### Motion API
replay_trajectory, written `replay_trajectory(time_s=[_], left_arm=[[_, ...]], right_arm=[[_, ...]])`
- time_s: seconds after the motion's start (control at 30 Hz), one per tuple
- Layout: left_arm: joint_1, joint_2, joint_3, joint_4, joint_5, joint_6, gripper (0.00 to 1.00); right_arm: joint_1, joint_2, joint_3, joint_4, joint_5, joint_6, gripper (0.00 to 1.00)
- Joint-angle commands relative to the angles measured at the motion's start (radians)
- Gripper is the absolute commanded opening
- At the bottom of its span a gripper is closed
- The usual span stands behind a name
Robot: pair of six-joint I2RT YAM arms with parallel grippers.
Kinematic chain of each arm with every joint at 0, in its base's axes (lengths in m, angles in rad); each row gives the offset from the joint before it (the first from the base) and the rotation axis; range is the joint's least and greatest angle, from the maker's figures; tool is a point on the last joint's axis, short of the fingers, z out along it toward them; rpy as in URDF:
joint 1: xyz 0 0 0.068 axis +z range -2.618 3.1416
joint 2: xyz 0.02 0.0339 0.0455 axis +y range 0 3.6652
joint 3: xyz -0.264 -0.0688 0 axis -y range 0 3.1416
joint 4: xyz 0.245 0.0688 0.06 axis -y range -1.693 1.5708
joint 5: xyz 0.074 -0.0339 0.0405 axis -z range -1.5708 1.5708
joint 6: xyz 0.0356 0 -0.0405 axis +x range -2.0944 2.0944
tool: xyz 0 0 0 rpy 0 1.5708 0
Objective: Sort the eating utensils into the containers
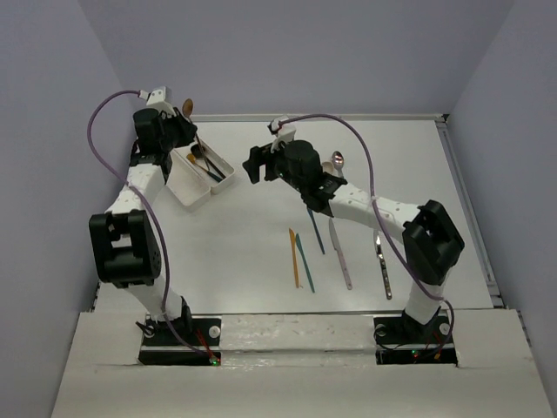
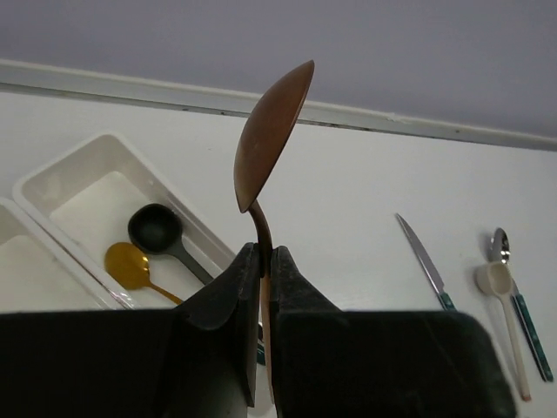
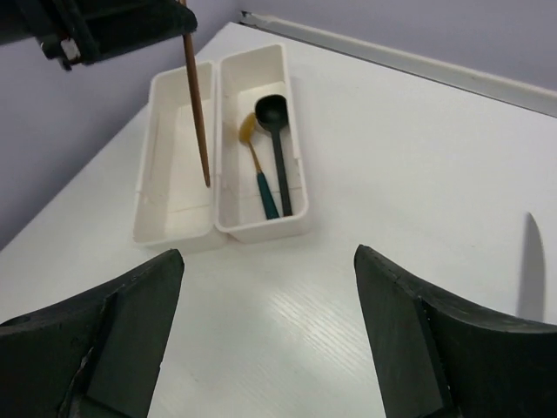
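Note:
My left gripper (image 2: 264, 252) is shut on the handle of a copper spoon (image 2: 271, 135) and holds it upright, bowl up, over the two joined white trays (image 1: 185, 190). In the right wrist view the spoon's handle (image 3: 197, 104) hangs above the left tray (image 3: 165, 157), which looks empty. The right tray (image 3: 291, 104) holds a black spoon (image 3: 274, 113) and a gold spoon (image 3: 249, 131) with a teal handle. My right gripper (image 3: 270, 331) is open and empty, above bare table to the right of the trays; it shows in the top view (image 1: 261, 164).
Loose utensils lie on the table (image 1: 252, 252) to the right: an orange knife (image 1: 293, 257), a teal knife (image 1: 305, 261), a blue knife (image 1: 315, 231), a cream spoon (image 1: 341, 257), a silver knife (image 1: 383, 266) and a silver spoon (image 1: 338, 159). Walls enclose the table's back and sides.

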Motion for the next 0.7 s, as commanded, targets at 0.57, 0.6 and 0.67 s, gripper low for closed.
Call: replay_trajectory(time_s=[0.57,0.6,0.67], left_arm=[[0.052,0.459,0.303,0.081,-0.045,-0.132,0.01],[0.055,0.474,0.306,0.075,-0.043,-0.141,0.03],[0.063,0.486,0.306,0.062,-0.04,-0.15,0.05]], right_arm=[[-0.056,-0.186,-0.241,-0.048,0.114,0.012,0.85],[-0.056,-0.189,-0.244,-0.051,0.12,0.009,0.85],[-0.056,-0.201,-0.253,-0.064,0.132,0.008,0.85]])
